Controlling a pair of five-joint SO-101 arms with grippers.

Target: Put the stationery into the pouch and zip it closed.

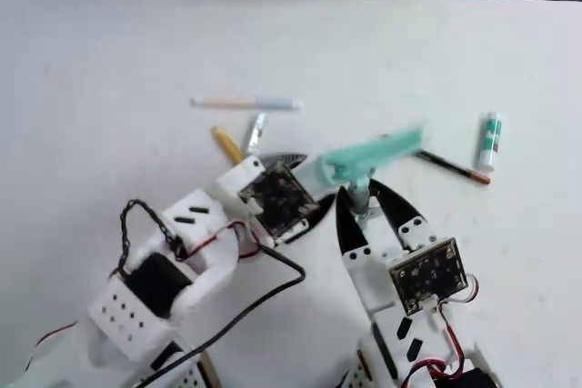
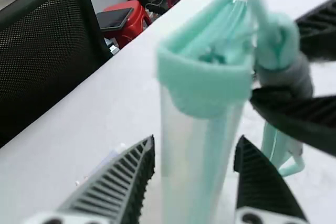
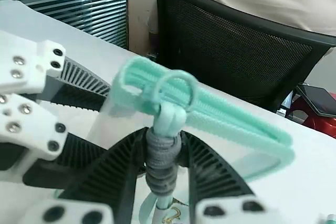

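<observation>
The left tool (image 2: 195, 145) is open around one end of the mint pouch (image 2: 202, 82), which is held above the counter (image 1: 109, 52). The right tool (image 3: 164, 139) is closed on the grey zip pull (image 3: 163, 169). A pen (image 1: 245, 104) and a glue stick (image 1: 489, 140) lie on the counter beyond the pouch.

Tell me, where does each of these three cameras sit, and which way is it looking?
High view: fixed above, looking down on the table; both arms show, only the right one holding the mint pouch.
Left wrist view: on the left arm's wrist, looking along the left gripper, open around the pouch's end.
Right wrist view: on the right arm's wrist, looking past the right gripper, shut on the grey zip pull.
Shared: both wrist views show the pouch and the other arm's gripper.
</observation>
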